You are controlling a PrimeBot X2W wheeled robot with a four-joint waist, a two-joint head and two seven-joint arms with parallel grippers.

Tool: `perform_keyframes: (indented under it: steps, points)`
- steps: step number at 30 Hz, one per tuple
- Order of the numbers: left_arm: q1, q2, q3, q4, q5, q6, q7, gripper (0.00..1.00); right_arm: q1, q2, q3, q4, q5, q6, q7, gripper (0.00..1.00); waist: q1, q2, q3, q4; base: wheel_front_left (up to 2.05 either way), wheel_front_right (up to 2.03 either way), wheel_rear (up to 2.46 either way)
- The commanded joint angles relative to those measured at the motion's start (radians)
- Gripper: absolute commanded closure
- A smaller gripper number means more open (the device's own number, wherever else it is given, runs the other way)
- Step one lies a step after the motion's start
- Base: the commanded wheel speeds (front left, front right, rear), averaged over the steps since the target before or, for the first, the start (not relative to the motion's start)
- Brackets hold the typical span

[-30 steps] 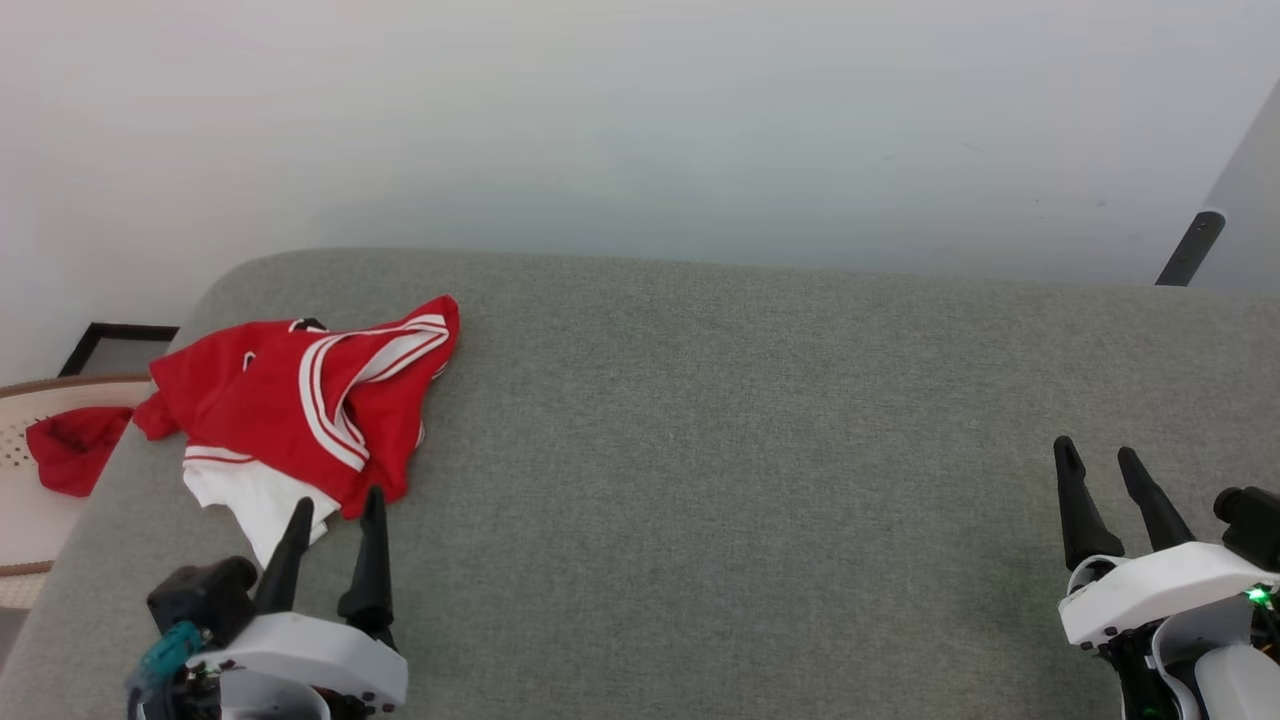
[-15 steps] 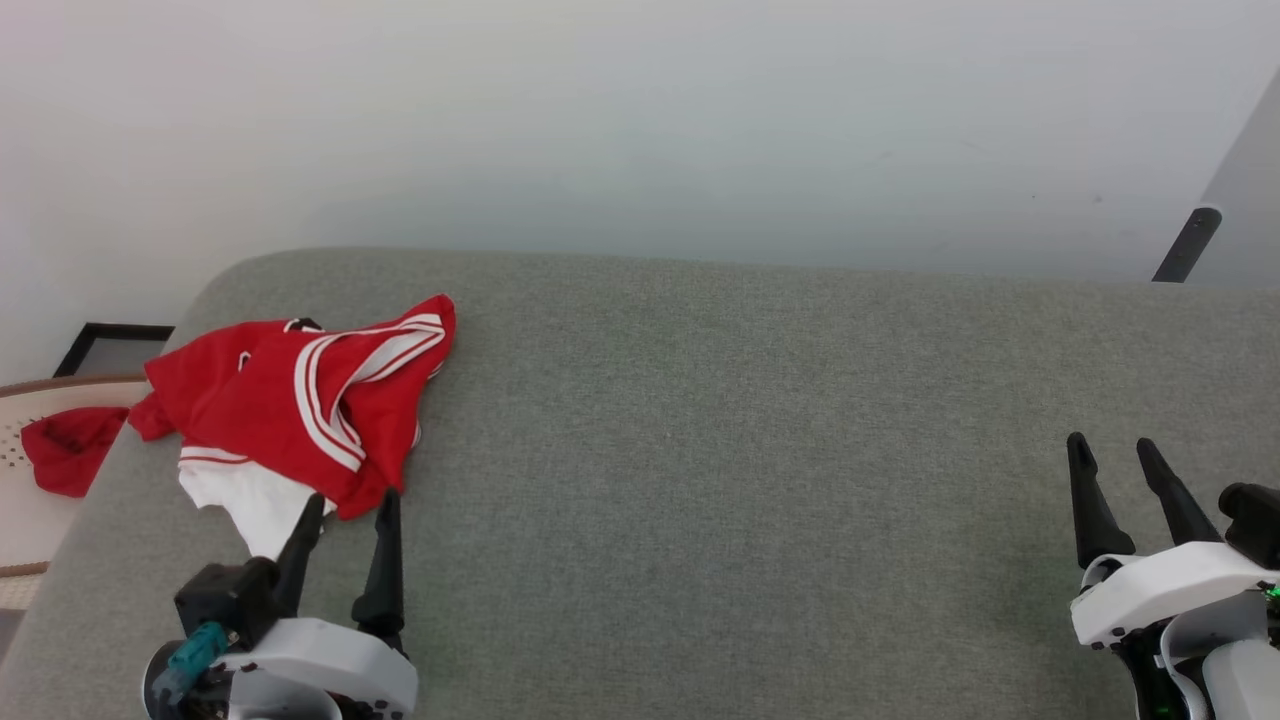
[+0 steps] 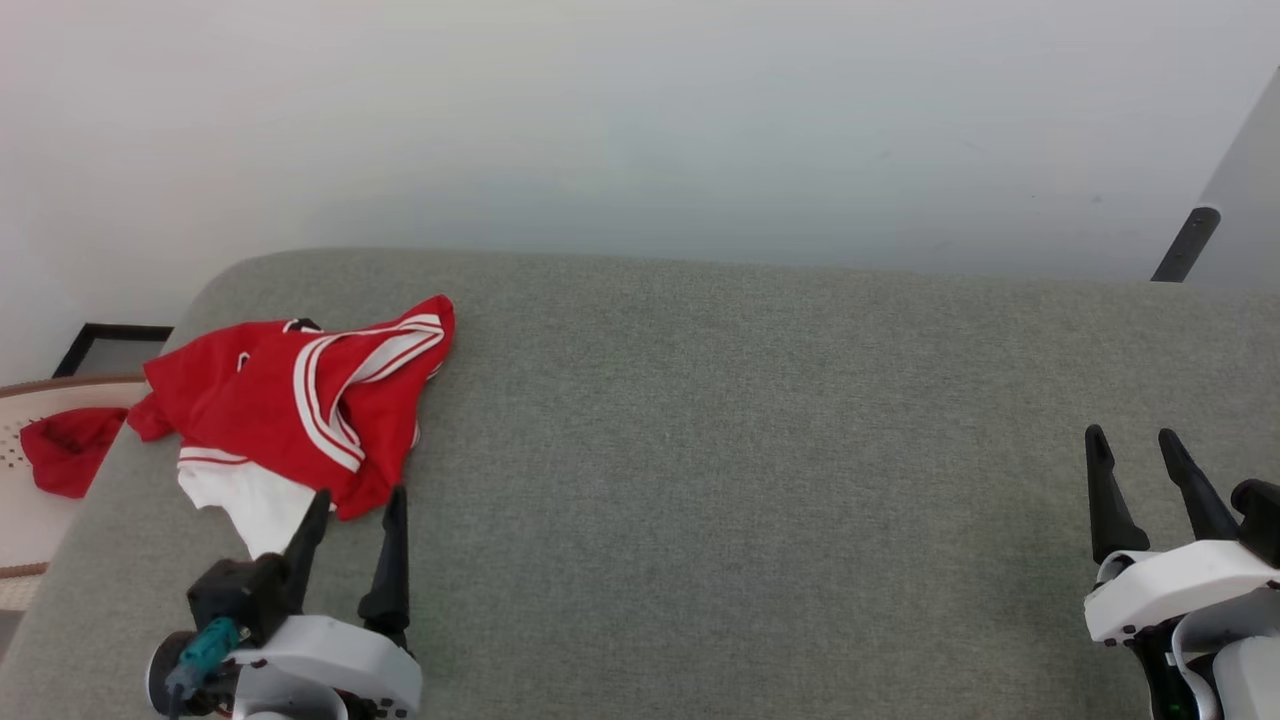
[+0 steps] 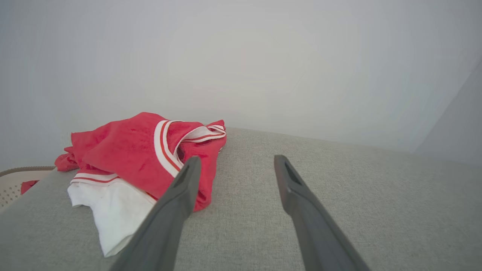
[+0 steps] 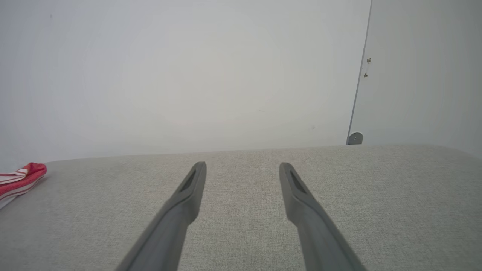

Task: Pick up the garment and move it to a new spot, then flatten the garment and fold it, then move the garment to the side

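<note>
Early in the first step, judging by the layout: picking up the garment (image 3: 300, 400), not yet gripped. Crumpled in a heap near the left end of the grey cushion (image 3: 750, 450), red body uppermost, striped trim looped across it, a white sleeve poking out toward the near edge. Just short of that near side with the left gripper (image 3: 360, 492), spread wide and empty; in the left wrist view, one of its fingers (image 4: 177, 195) overlapping the red hem, touching or merely in front impossible to tell. Far over at the right end with the right gripper (image 3: 1131, 432), likewise wide apart, holding nothing, above bare fabric and well apart from the garment. Next, probably: ease the left gripper forward and down to straddle a raised fold of red cloth, then close on it. Better to take a thick ridge than the flat white sleeve, to avoid scraping the cushion or catching a single slack layer. Leave alone the small plain red cloth (image 3: 65, 450) lying at the pale basket (image 3: 25, 530) beyond the cushion's left end.
</note>
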Motion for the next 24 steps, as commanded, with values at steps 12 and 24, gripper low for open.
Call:
perform_keyframes:
  steps: [12, 24]
  points:
    - [-0.013, 0.015, -0.015, 0.019, 0.046, -0.004, -0.027, 0.00, 0.016, 0.006, -0.007, 0.007, -0.053, 0.001, -0.029, 0.00, 0.0000, 0.0000, -0.002, -0.002, 0.00, 0.00, 0.00]
    - [-0.022, 0.021, -0.018, 0.030, 0.015, -0.004, -0.026, 0.00, 0.039, 0.021, -0.038, 0.001, -0.014, 0.001, -0.034, 0.00, 0.0000, 0.0000, 0.002, -0.001, 0.00, 0.00, 0.00]
